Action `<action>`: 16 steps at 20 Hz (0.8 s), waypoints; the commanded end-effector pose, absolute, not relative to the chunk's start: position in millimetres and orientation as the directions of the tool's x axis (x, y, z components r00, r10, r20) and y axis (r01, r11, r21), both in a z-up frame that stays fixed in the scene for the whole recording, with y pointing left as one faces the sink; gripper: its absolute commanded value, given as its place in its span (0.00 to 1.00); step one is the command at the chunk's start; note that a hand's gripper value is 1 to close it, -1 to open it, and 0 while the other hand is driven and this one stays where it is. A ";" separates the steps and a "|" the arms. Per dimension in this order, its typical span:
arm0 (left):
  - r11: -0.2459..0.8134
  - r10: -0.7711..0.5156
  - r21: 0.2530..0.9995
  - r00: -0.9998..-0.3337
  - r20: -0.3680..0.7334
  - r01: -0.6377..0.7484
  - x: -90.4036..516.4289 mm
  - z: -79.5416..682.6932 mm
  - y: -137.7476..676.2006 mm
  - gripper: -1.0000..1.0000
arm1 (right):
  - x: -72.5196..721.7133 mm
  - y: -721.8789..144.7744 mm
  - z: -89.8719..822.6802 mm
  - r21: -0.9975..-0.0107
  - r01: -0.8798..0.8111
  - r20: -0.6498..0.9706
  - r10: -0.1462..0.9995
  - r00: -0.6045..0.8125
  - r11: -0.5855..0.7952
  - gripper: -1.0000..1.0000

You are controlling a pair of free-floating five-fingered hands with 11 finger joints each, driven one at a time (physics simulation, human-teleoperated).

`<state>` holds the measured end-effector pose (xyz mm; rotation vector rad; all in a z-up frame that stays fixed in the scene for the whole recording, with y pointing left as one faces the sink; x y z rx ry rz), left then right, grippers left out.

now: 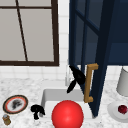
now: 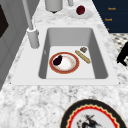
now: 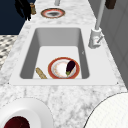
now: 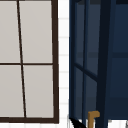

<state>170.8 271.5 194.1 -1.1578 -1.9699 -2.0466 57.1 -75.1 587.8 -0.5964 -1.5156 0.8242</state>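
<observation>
My right hand (image 1: 77, 77) hangs above the back of the sink (image 1: 47, 96), fingers straight and spread, right beside the brass handle (image 1: 90, 82) of the open dark blue cabinet door (image 1: 102, 55); I cannot tell whether it touches the handle. The handle's top (image 4: 93, 116) and the hand's tip (image 4: 74, 123) show in the upper view. My left hand (image 1: 37, 110) floats at the sink's front left corner with fingers drooping loosely, holding nothing. It appears again as the left hand (image 3: 23, 8) next to a small jar (image 3: 32, 8). A hand (image 2: 123, 56) hovers off the counter's front edge.
In the sink lie a red-rimmed plate (image 2: 72, 68) with an eggplant (image 2: 57, 60), a breadstick (image 2: 82, 56) and a small brown lump (image 2: 83, 49). A red ball (image 1: 67, 114) is low in the front view. A patterned plate (image 1: 15, 103), a jar (image 1: 6, 119), a white plate (image 1: 113, 112) with red fruit (image 1: 122, 109), a canister (image 1: 123, 82) and a faucet (image 3: 96, 35) stand around.
</observation>
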 end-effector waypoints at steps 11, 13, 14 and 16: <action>-0.174 0.435 0.828 -0.713 0.551 0.534 170.8 194.1 271.5 0.50 | 93.7 -152.1 554.0 -0.782 -0.080 0.607 0.727 -0.321 0.618 0.00; -0.174 0.435 0.828 -0.713 0.551 0.534 170.8 194.1 271.5 0.50 | 98.3 -162.1 550.6 -0.781 -0.077 0.602 0.715 -0.356 0.620 0.00; -0.174 0.435 0.828 -0.713 0.551 0.534 170.8 194.1 271.5 0.50 | 100.9 -167.0 548.4 -0.780 -0.076 0.599 0.708 -0.374 0.621 0.00; -0.174 0.435 0.828 -0.713 0.551 0.534 170.8 194.1 271.5 0.50 | 107.3 -176.0 543.2 -0.779 -0.077 0.594 0.693 -0.408 0.622 0.00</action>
